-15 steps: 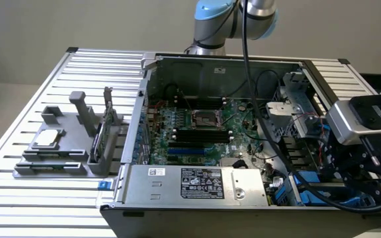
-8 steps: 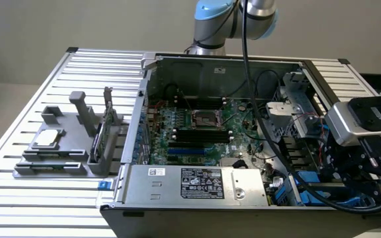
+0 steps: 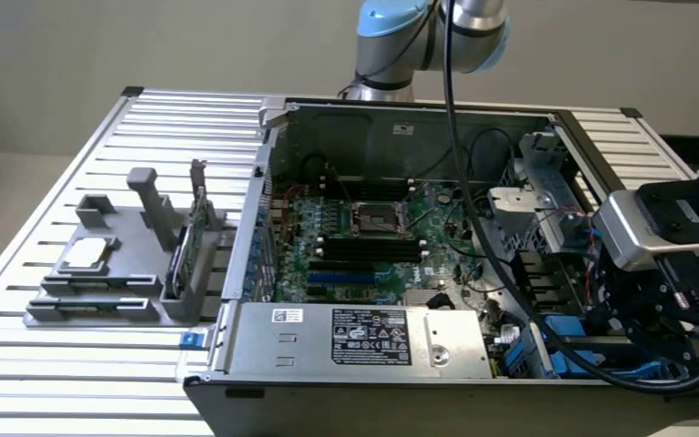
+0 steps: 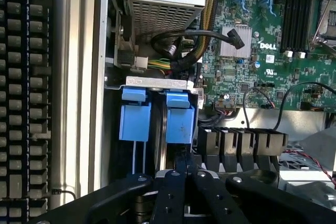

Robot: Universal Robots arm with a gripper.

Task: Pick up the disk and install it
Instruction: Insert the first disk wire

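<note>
The gripper point(image 4: 181, 165) was seen with its black fingers brought fully together, their tips set right at the near end of the disk point(image 4: 180, 123). Whether anything was pinched between them could not be told. The disk, marked by its blue carrier, was found standing on edge in the drive bay just beside the power supply point(image 4: 157, 1). A second blue carrier point(image 4: 135, 121) was slotted alongside it.

A skewed push was judged the main risk. If force were applied off-centre, the rails could be jammed in the bay or the neighbouring carrier struck. The cable bundle point(image 4: 178, 51) led out of the power supply close to the bay, so it could be snagged or pinched by the fingers. In the exterior view a thick black cable point(image 3: 450, 109) was draped over the open case point(image 3: 265, 182) beyond the power supply. It might be caught on board parts if the arm were swung.

"DELL" was printed in white on the motherboard point(image 4: 268, 45) next to the power supply; the small marks under it could not be read. On the power supply a black label point(image 3: 370, 339) and a white sticker point(image 3: 288, 315) were carried, their print too fine to make out. Farthest from the power supply, a small silver processor point(image 3: 88, 255) was laid on a grey fixture point(image 3: 95, 305), with no legible writing.
</note>
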